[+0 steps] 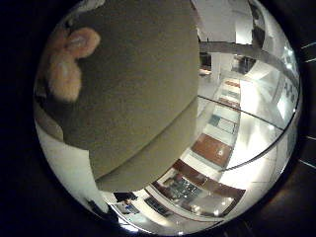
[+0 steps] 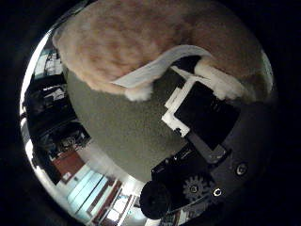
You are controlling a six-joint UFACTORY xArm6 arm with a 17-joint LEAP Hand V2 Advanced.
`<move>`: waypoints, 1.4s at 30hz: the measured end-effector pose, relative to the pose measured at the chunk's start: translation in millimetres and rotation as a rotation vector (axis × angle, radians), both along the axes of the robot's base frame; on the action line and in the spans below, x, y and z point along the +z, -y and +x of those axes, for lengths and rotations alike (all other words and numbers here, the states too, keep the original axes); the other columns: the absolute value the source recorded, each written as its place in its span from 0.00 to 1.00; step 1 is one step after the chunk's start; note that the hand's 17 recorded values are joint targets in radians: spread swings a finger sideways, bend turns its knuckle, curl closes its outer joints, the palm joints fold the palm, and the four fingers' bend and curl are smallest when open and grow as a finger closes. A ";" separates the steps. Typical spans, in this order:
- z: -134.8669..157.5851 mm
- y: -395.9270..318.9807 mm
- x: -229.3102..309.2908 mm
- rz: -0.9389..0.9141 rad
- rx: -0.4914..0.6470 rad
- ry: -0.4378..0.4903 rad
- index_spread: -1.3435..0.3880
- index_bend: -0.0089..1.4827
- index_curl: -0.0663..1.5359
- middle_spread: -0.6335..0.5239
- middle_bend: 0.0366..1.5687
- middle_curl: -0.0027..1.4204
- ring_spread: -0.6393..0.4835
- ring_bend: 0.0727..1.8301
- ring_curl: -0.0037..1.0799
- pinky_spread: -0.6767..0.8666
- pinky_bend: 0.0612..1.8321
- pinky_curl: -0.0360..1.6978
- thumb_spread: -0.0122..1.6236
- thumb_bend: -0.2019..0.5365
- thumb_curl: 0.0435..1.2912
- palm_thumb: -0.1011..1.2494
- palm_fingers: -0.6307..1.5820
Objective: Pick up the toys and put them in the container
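A peach-orange plush toy (image 2: 150, 38) fills much of the right thumb side palm view, pressed close to the palm. A white and black finger (image 2: 202, 94) of my hand curls against it, and a white strip lies across the toy. Behind the toy is a flat olive-green surface. In the right little finger side palm view the same olive-green surface (image 1: 138, 89) fills most of the picture, with a bit of pinkish plush (image 1: 64, 59) at its edge. I cannot tell whether the toy rests on the surface.
Beyond the surface the right little finger side palm view shows a pale room floor (image 1: 262, 109) with a brown mat (image 1: 212, 150). The right thumb side palm view shows dark shelving (image 2: 47, 104) and my hand's black geared body (image 2: 212, 174).
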State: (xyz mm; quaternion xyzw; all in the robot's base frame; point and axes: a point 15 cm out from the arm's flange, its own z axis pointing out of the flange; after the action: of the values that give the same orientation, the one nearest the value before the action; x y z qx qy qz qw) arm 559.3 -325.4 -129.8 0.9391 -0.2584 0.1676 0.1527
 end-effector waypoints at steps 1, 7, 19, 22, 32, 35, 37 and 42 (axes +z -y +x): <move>-1.1 -2.2 1.3 0.018 0.007 0.016 0.55 0.56 0.49 0.39 0.66 0.50 0.35 0.61 0.55 0.24 0.68 0.19 0.59 0.25 0.36 0.76 0.88; -11.4 4.7 25.4 0.052 0.021 0.065 0.60 0.72 0.57 0.41 0.80 0.56 0.35 0.70 0.65 0.30 0.80 0.28 0.60 0.25 0.38 0.80 0.81; -19.8 7.1 104.6 0.023 0.013 0.112 0.65 0.79 0.57 0.45 0.87 0.55 0.34 0.70 0.76 0.33 0.82 0.36 0.60 0.25 0.43 0.85 0.79; -21.1 -1.3 144.2 0.004 0.018 0.137 0.66 0.80 0.57 0.45 0.87 0.54 0.34 0.69 0.78 0.32 0.81 0.38 0.60 0.25 0.44 0.86 0.79; -28.1 -56.9 276.2 -0.050 0.057 0.263 0.66 0.81 0.55 0.45 0.88 0.53 0.34 0.68 0.82 0.32 0.79 0.42 0.59 0.25 0.48 0.85 0.79; -30.9 -88.4 295.2 -0.038 0.074 0.287 0.66 0.82 0.54 0.45 0.88 0.53 0.34 0.68 0.82 0.32 0.79 0.43 0.59 0.25 0.48 0.85 0.79; -33.6 -108.3 303.1 -0.027 0.085 0.297 0.66 0.82 0.54 0.45 0.88 0.53 0.34 0.68 0.83 0.32 0.78 0.44 0.59 0.25 0.49 0.84 0.79; -38.0 -168.7 321.3 0.010 0.114 0.320 0.66 0.82 0.54 0.45 0.88 0.52 0.34 0.68 0.84 0.32 0.77 0.46 0.59 0.25 0.50 0.84 0.79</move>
State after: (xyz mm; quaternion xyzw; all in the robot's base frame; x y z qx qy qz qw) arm 521.2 -156.7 191.5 0.9142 -0.2267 0.3223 0.0953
